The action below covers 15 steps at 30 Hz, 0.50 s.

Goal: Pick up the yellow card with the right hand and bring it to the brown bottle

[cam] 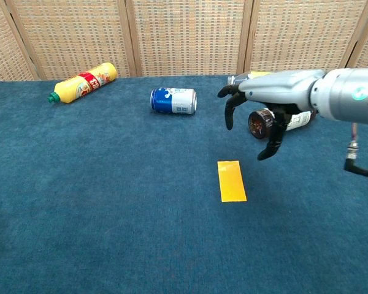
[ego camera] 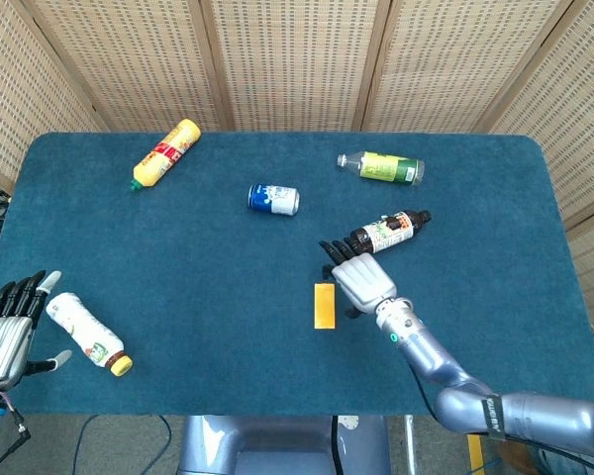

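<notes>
The yellow card [ego camera: 324, 304] [cam: 232, 180] lies flat on the blue table near its front middle. The brown bottle [ego camera: 389, 232] [cam: 260, 122] lies on its side behind and right of the card. My right hand [ego camera: 357, 280] [cam: 271, 98] hovers above the table just right of the card, fingers spread and pointing down, holding nothing. In the chest view it partly covers the brown bottle. My left hand [ego camera: 7, 336] hovers over the table's front left edge, fingers apart and empty, beside a white bottle [ego camera: 86, 333].
A yellow bottle [ego camera: 166, 151] [cam: 83, 81] lies at the back left, a blue can [ego camera: 273, 199] [cam: 173, 100] in the middle, and a clear green-labelled bottle [ego camera: 382, 167] at the back right. Wicker screens stand behind the table [ego camera: 178, 267].
</notes>
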Tool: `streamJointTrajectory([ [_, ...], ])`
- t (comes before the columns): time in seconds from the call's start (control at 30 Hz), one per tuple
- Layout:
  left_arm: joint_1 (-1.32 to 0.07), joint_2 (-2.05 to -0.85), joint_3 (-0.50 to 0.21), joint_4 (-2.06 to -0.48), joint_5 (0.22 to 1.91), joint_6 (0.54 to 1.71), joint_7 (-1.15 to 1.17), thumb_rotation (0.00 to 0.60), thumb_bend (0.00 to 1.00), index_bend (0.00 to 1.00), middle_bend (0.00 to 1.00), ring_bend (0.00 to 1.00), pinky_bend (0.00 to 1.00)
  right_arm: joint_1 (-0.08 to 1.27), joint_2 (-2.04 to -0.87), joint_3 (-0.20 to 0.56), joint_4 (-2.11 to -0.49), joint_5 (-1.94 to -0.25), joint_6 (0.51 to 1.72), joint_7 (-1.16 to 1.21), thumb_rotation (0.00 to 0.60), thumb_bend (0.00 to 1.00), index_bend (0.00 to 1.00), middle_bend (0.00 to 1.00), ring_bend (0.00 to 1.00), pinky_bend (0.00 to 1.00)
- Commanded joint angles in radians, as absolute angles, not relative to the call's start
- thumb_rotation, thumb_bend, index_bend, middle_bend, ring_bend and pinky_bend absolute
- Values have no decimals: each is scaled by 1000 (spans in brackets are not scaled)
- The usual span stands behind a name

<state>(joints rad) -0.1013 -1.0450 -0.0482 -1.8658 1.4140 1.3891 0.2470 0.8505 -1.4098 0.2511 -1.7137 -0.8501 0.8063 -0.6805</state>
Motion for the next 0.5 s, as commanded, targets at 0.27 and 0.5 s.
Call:
streamJointTrajectory([
  [0.27, -113, -1049, -52, -1863, 1387, 1379, 256, 600, 0, 0, 0, 0, 0, 926, -1543, 165, -1634, -760, 837, -730, 600, 212, 425, 0, 0, 0],
  [0.5, -114, -1045, -43, -1867, 1396, 1383, 248, 600, 0, 0, 0, 0, 0, 940, -1595, 123, -1591, -774, 874, -733, 600, 291, 461, 0, 0, 0],
])
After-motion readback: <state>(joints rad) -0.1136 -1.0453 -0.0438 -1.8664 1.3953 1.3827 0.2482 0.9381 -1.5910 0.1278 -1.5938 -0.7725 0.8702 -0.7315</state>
